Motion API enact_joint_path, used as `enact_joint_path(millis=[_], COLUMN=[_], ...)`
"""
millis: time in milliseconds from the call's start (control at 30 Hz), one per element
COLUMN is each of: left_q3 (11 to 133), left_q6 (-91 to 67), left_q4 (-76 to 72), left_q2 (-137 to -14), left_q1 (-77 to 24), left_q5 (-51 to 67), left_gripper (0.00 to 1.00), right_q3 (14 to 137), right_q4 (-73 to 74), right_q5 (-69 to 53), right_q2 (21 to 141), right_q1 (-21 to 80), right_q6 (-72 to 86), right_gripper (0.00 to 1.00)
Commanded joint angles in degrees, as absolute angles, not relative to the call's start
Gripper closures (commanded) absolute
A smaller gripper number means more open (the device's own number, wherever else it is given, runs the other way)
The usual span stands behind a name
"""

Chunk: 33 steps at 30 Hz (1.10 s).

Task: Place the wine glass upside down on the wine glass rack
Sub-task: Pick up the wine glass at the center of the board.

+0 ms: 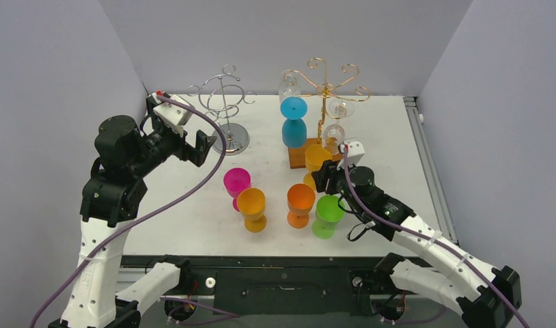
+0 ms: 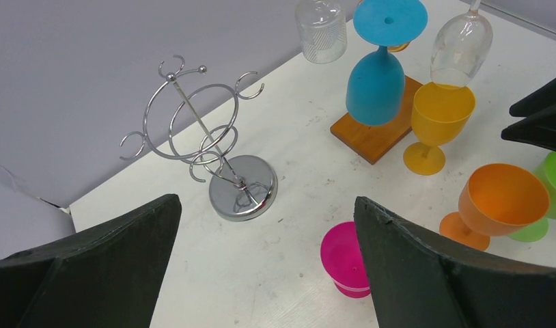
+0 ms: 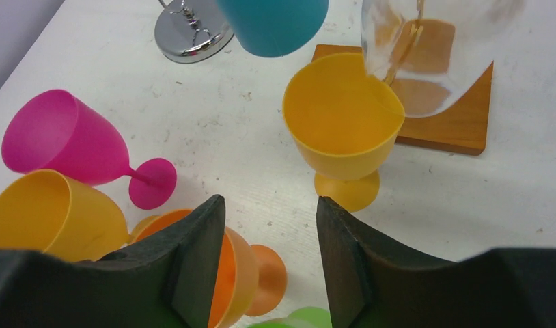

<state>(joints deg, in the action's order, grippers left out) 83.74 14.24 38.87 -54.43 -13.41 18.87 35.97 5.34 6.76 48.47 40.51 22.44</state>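
Note:
Several coloured wine glasses stand upright on the white table: pink [image 1: 236, 182], amber [image 1: 251, 204], orange [image 1: 300, 199], green [image 1: 328, 210] and yellow [image 1: 316, 157]. The silver wire rack [image 1: 224, 102] is bare. On the copper rack [image 1: 324, 80] a blue glass [image 1: 293, 123] hangs upside down among clear glasses [image 1: 339, 108]. My right gripper [image 1: 322, 179] hovers just in front of the yellow glass [image 3: 343, 123]; its jaws [image 3: 268, 212] stand apart over bare table, holding nothing. My left gripper [image 1: 201, 147] is wide open, empty, high above the table.
The copper rack stands on a wooden block [image 3: 453, 123]. The orange glass [image 3: 238, 266] sits right under my right gripper's left finger, and the pink glass [image 2: 343, 258] is far lower than my left gripper. Grey walls close in the back and sides.

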Motion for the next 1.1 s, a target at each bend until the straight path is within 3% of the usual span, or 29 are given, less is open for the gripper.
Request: enact_joint_path(millis=[0,400,1067], left_q3=[84.37,84.02,84.89], left_q6=[13.98,14.24,14.07], left_q4=[38.71,38.96,39.45], left_q2=[-53.79,-53.33,-54.18], left_q1=[-13.49,-13.40,-13.39], left_q5=[19.53,19.07,18.39], left_gripper=[0.04,0.04,0.04], right_q3=[45.28,54.94,59.76], right_q4=[12.10,19.42,16.49], right_q5=[11.12,12.27,10.77], right_q2=[54.63,66.48,73.34], right_q1=[41.20,41.87,42.66], right_q6=[22.00,16.34,8.84], right_gripper=[0.54,0.53,0.49])
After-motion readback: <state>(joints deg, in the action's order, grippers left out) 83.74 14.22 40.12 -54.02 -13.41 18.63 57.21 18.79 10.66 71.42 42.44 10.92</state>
